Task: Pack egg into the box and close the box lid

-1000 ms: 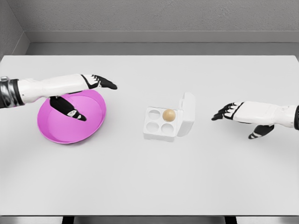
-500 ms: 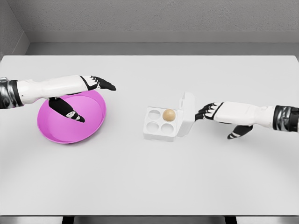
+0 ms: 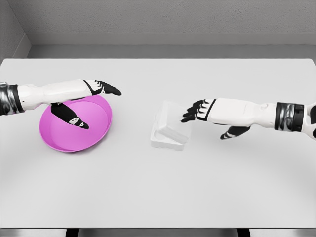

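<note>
The box (image 3: 171, 129) sat near the middle of the counter (image 3: 163, 187), and its lid (image 3: 174, 120) lay tipped over the tray, blurred and not quite flat on the base. The egg could not be seen; the lid covered the cups, so it was presumably inside. The right hand (image 3: 197, 110) hovered at the lid's upper right edge, fingers spread and gripping nothing, its dark fingertips (image 3: 186, 116) at or just touching the lid; contact could not be told for certain.

The step in hand looked like the closing of the lid, and it seemed close to done. To finish it well, the push would best come from the flat of the fingers on the lid's top, pressing downward, not sideways, since the box was light and stood free on the counter and a sideways shove would likely slide it toward the pink bowl (image 3: 76, 123). Pressure near the free edge, away from the hinge, should seat the lid evenly.

The left hand (image 3: 101, 88) hung above the bowl's far rim, well apart from the box, fingers extended and empty, with its thumb (image 3: 71, 116) pointing down over the bowl.
</note>
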{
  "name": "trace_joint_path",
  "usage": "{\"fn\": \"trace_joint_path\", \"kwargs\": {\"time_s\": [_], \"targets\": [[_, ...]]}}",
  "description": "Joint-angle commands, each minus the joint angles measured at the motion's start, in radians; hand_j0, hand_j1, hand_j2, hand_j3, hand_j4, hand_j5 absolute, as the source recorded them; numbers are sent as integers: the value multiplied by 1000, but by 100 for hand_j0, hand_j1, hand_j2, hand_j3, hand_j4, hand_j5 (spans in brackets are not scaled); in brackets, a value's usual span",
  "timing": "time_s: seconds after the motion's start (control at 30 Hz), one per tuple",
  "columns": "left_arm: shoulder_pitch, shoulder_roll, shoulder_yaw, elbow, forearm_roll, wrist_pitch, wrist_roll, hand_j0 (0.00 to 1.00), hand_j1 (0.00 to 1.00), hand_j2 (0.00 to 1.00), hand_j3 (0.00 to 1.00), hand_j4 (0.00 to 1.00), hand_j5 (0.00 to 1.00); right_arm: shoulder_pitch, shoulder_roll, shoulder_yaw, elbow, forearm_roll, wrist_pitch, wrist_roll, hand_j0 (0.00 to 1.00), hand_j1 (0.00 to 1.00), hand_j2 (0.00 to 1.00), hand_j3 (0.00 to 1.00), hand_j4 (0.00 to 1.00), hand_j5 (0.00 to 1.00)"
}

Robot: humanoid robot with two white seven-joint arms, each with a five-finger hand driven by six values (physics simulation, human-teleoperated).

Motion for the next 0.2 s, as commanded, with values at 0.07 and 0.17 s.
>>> {"fn": "trace_joint_path", "kwargs": {"time_s": [0.07, 0.17], "targets": [[0, 2, 1, 2, 8, 3, 0, 100, 100, 100, 100, 100, 100, -11, 11, -1, -6, -9, 2, 0, 100, 100, 100, 100, 100, 100], [0, 2, 1, 2, 8, 3, 0, 100, 100, 100, 100, 100, 100, -8, -81, -120, -5, -57, 2, 0, 100, 100, 100, 100, 100, 100]]}}
